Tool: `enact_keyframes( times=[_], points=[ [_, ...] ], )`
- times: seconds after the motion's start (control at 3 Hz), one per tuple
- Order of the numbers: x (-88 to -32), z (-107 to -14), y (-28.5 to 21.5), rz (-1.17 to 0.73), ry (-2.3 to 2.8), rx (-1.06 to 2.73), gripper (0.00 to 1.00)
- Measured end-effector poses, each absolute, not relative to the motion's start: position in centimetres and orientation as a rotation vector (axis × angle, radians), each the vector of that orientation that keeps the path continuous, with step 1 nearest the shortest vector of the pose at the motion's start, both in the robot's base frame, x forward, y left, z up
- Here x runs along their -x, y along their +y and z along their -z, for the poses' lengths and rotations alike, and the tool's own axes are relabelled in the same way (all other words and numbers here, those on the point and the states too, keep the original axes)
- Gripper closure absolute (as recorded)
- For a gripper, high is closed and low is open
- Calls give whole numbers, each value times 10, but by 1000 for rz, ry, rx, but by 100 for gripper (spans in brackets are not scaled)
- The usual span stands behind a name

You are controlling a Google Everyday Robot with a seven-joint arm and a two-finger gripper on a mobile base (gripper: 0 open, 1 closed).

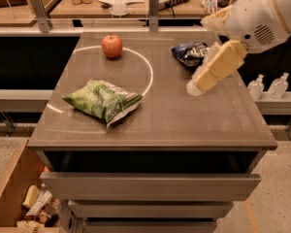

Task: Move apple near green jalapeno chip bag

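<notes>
The red apple (112, 45) stands at the far left-middle of the grey table (184, 125), on a white circle line. The crumpled green jalapeno chip bag (103, 101) lies nearer the front left, well apart from the apple. My gripper (194, 87), yellowish, on a white arm (262, 18), hangs above the right half of the table. It points down-left, in front of the dark blue chip bag (189, 51), far from the apple, and holds nothing that I can see.
The dark blue chip bag lies at the far right of the table, partly behind my gripper. Two clear bottles (256, 86) stand on a ledge to the right. A drawer (150, 183) is pulled open below the tabletop. A box of snacks (34, 208) sits on the floor at lower left.
</notes>
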State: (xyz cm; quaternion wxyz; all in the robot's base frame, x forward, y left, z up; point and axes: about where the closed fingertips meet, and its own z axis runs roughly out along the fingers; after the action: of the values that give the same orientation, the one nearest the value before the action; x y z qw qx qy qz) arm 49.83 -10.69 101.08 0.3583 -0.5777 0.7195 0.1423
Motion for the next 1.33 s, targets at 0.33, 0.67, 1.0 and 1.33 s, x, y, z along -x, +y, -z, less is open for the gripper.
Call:
enact_keyframes(
  times=[0.33, 0.67, 1.0, 1.33],
  points=[
    [-515, -1015, -66, -417, 1821, 1349, 0],
    [-531, -1022, -65, -403, 1830, 1238, 0],
    [-530, -1023, -64, -399, 1822, 1251, 0],
    [-545, -1013, -67, -391, 1812, 1190, 0]
  ],
)
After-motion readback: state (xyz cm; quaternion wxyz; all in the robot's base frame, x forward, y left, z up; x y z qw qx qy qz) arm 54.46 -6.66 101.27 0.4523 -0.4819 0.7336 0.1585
